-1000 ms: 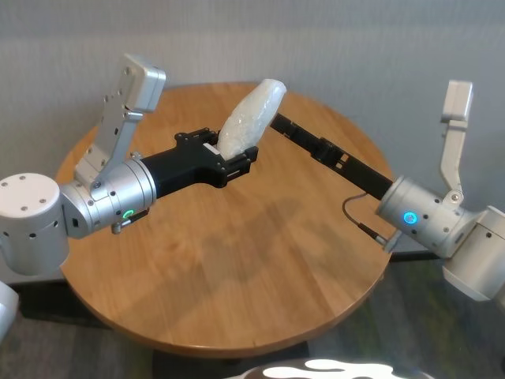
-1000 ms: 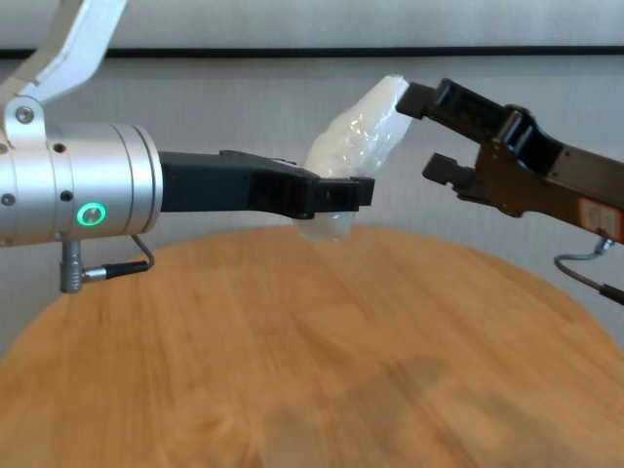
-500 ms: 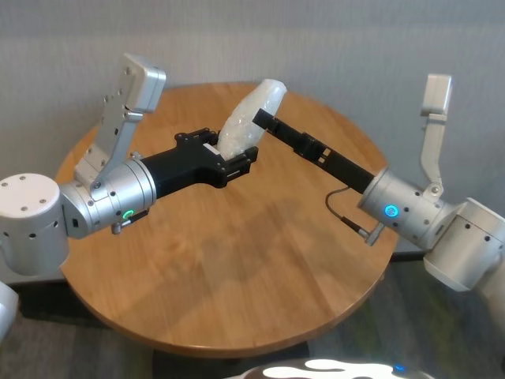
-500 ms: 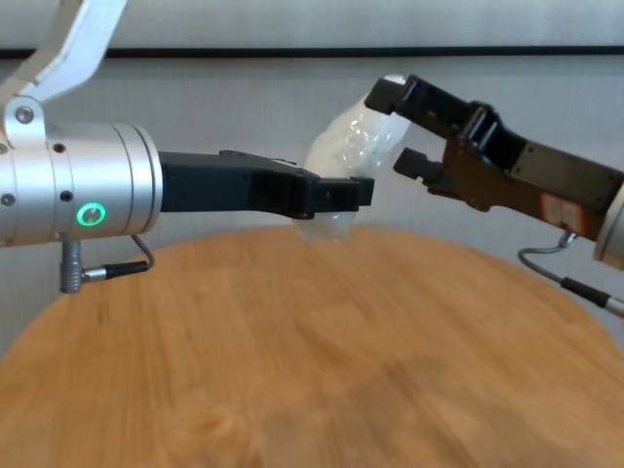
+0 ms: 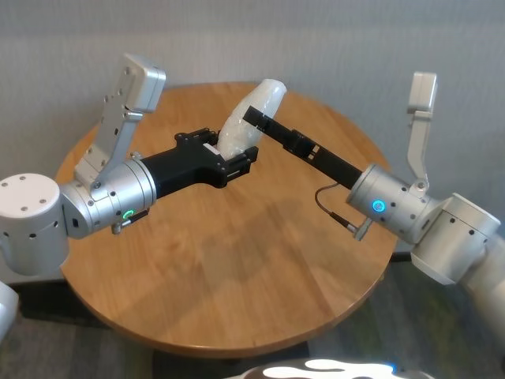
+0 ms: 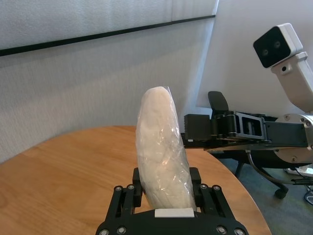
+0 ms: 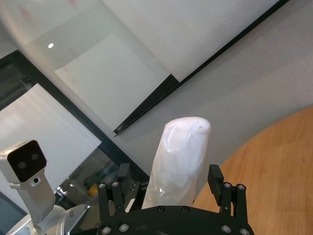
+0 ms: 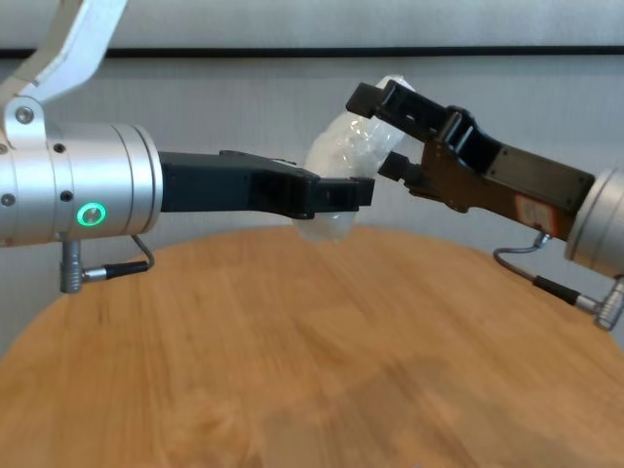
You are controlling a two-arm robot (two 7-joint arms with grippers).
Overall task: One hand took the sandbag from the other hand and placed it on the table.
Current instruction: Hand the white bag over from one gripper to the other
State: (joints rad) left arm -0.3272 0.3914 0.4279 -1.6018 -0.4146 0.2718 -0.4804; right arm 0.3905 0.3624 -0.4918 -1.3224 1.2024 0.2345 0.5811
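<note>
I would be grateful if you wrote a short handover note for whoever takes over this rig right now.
Left gripper: shut on the lower part of the sandbag, holding it upright in the air above the table.
Right gripper: open, its fingers just short of the sandbag's upper part, not closed on it.
Done: the sandbag is presented for the handover and the right gripper is moving in toward it.
Left: close the right gripper, release the left, then set the sandbag down on the table.

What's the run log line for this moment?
left hand: shut on white film-wrapped sandbag | right hand: open, nearing its top | over round wooden table
</note>
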